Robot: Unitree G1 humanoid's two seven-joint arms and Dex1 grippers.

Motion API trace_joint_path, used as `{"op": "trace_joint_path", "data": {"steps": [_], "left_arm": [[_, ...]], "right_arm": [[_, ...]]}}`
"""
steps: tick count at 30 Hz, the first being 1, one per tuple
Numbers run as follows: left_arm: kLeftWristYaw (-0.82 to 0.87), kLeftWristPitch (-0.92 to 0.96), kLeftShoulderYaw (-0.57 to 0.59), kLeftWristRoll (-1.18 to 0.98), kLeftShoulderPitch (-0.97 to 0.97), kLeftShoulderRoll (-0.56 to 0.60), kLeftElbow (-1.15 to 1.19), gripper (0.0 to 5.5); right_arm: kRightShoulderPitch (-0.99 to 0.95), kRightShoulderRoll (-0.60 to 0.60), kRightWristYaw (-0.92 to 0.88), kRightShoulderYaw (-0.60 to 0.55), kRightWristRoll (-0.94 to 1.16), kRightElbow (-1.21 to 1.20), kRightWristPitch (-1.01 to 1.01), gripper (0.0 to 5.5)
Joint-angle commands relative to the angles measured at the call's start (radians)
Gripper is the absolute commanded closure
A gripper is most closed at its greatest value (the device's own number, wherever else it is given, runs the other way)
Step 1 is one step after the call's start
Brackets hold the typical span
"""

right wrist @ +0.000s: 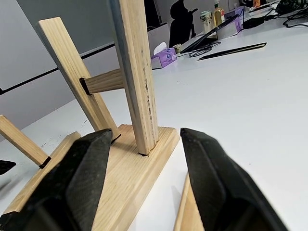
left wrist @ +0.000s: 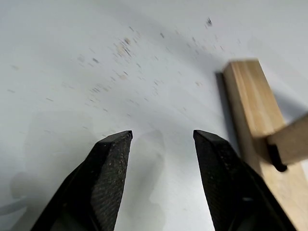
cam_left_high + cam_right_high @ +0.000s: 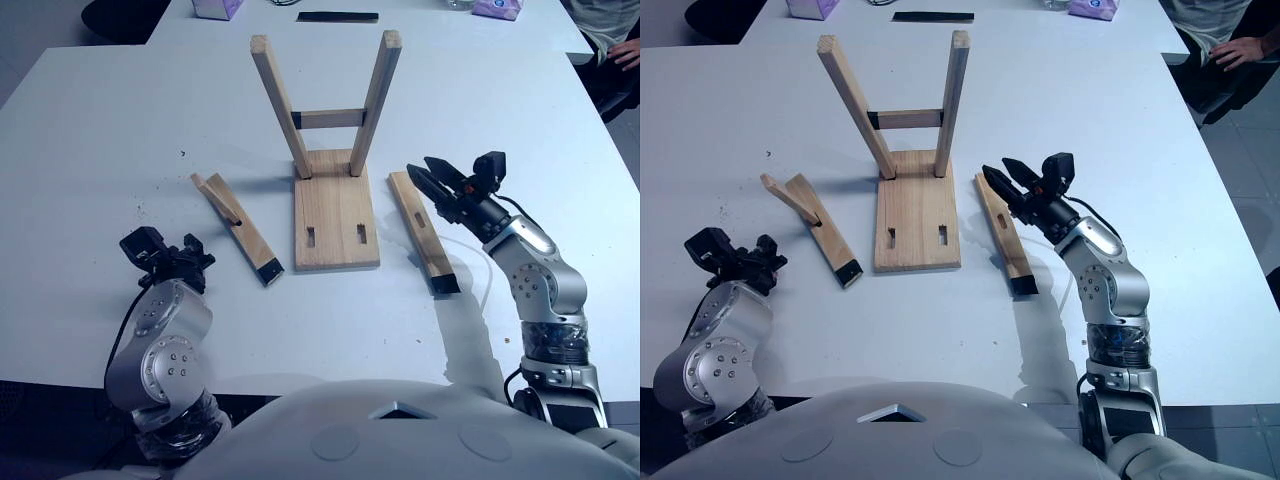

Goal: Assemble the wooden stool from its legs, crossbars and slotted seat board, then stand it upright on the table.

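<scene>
The slotted seat board (image 3: 335, 212) lies flat mid-table with two legs (image 3: 281, 105) joined by a crossbar (image 3: 330, 118) standing up from its far end. A loose leg (image 3: 421, 231) lies flat to the board's right. Another loose leg (image 3: 241, 227) with a crossbar stub lies to its left. My right gripper (image 3: 432, 178) is open, hovering just above the right loose leg's far end; the standing legs (image 1: 137, 77) show ahead of it. My left gripper (image 3: 165, 255) is open near the table's front left, over bare table, with the left loose leg (image 2: 255, 115) beside it.
A black strip (image 3: 337, 17) and purple tissue boxes (image 3: 497, 9) sit at the table's far edge. A person's hand (image 3: 625, 52) rests at the far right corner. White tabletop (image 3: 90, 150) stretches open to the left and right of the parts.
</scene>
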Motion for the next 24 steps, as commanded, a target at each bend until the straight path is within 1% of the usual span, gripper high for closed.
{"op": "trace_joint_path", "data": {"steps": [1, 4, 8, 10, 11, 15, 16, 24], "left_arm": [[-0.031, 0.109, 0.030, -0.053, -0.054, -0.005, -0.029, 3.13], [-0.051, 0.187, 0.048, -0.089, -0.057, -0.021, -0.067, 3.13], [-0.077, 0.261, 0.042, -0.112, -0.088, -0.031, -0.106, 3.13], [-0.097, 0.293, 0.046, -0.124, -0.109, -0.029, -0.120, 2.86], [-0.105, 0.308, 0.042, -0.124, -0.120, -0.023, -0.123, 2.63], [-0.132, 0.371, 0.002, -0.104, -0.138, -0.025, -0.111, 1.91], [-0.135, 0.380, -0.008, -0.096, -0.143, -0.029, -0.105, 1.81], [-0.141, 0.433, -0.103, 0.019, -0.180, 0.006, -0.051, 1.76]], "right_arm": [[0.073, -0.020, -0.024, -0.044, 0.019, -0.068, 0.022, 2.88], [0.109, -0.023, -0.030, -0.047, 0.024, -0.097, 0.033, 2.88], [0.098, -0.018, -0.043, -0.046, 0.027, -0.102, 0.039, 2.88], [0.098, -0.018, -0.044, -0.046, 0.028, -0.103, 0.038, 2.88], [0.100, -0.018, -0.045, -0.048, 0.028, -0.103, 0.036, 2.88], [0.107, -0.017, -0.044, -0.045, 0.024, -0.102, 0.031, 2.88], [0.106, -0.019, -0.044, -0.046, 0.024, -0.101, 0.031, 2.88], [0.049, -0.023, -0.030, -0.040, 0.015, -0.046, 0.020, 2.88]]}}
